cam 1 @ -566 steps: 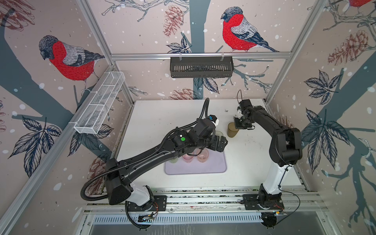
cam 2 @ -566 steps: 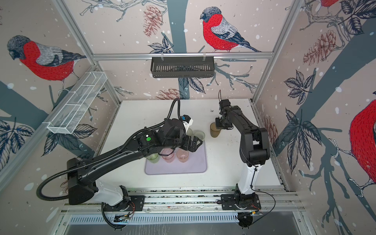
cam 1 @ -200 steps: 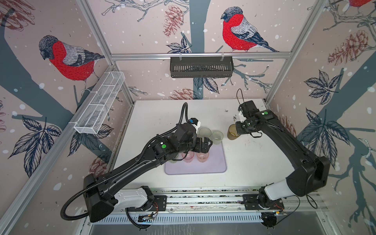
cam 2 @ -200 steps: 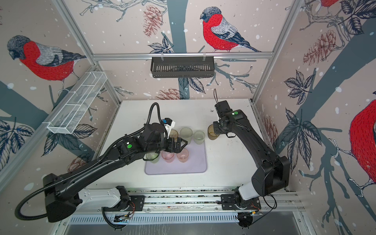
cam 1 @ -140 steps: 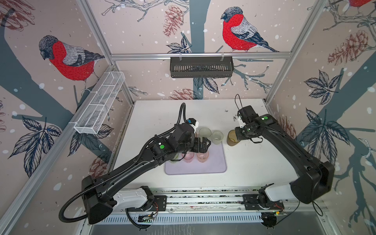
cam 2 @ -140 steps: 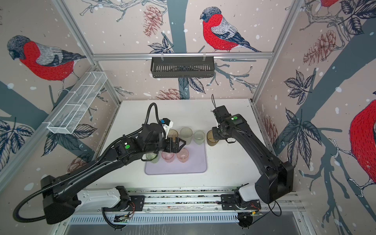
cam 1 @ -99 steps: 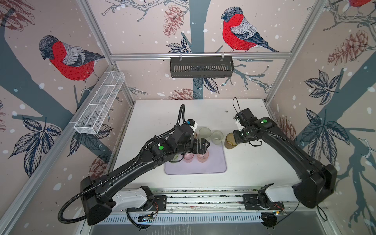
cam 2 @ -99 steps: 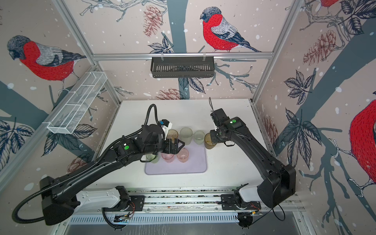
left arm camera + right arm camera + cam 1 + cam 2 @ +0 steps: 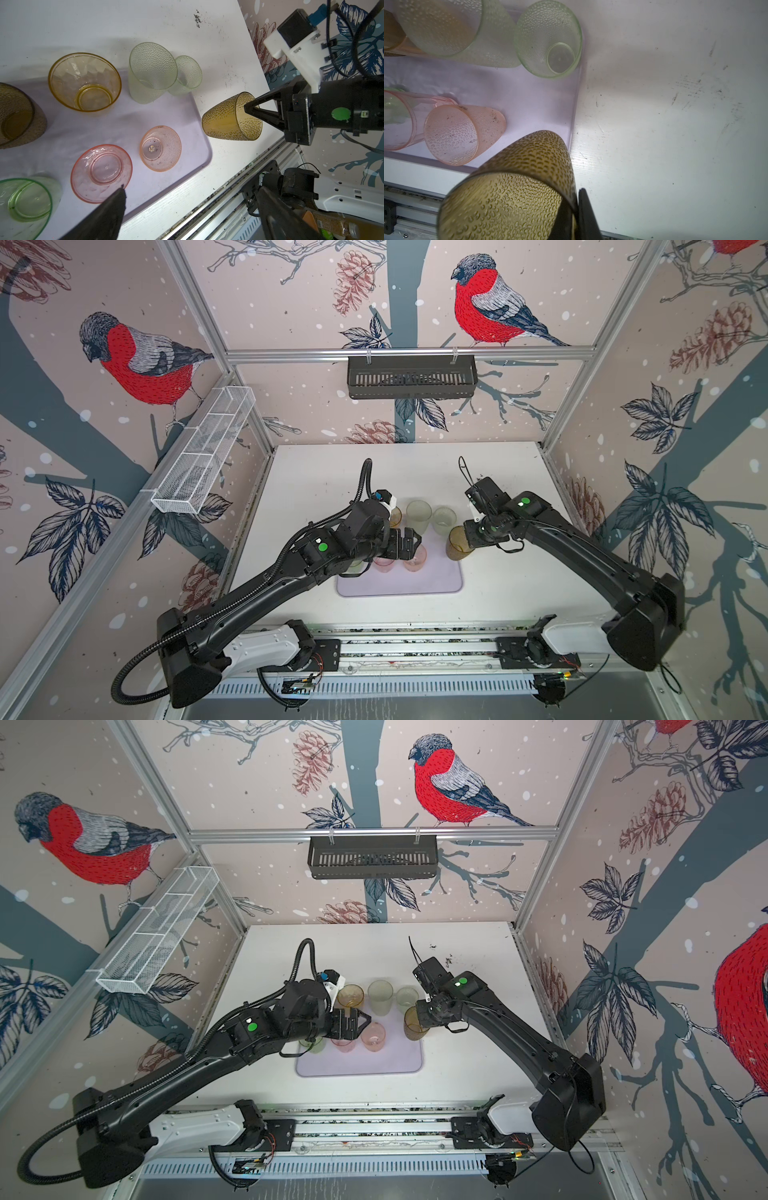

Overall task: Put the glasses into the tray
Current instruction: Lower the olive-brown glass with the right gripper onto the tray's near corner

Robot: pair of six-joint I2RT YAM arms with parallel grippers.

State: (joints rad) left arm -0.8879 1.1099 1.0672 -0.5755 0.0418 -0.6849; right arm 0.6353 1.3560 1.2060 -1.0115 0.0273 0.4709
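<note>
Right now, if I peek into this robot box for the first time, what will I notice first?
Probably the big red-breasted birds painted on the walls. Next, in the middle, the right gripper pinches a tilted brown glass by its rim at the right edge of the lilac tray. The open left gripper hangs over the pink glasses standing on the tray.

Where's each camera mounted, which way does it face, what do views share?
Top views: stereo head high at front, looking down toward back wall; left arm, right arm whole.
Left wrist: above the tray, looking down; own finger, also right gripper.
Right wrist: looks down at tray corner; own finger.
Shared: both wrist views show the brown glass the right gripper pinches.
</note>
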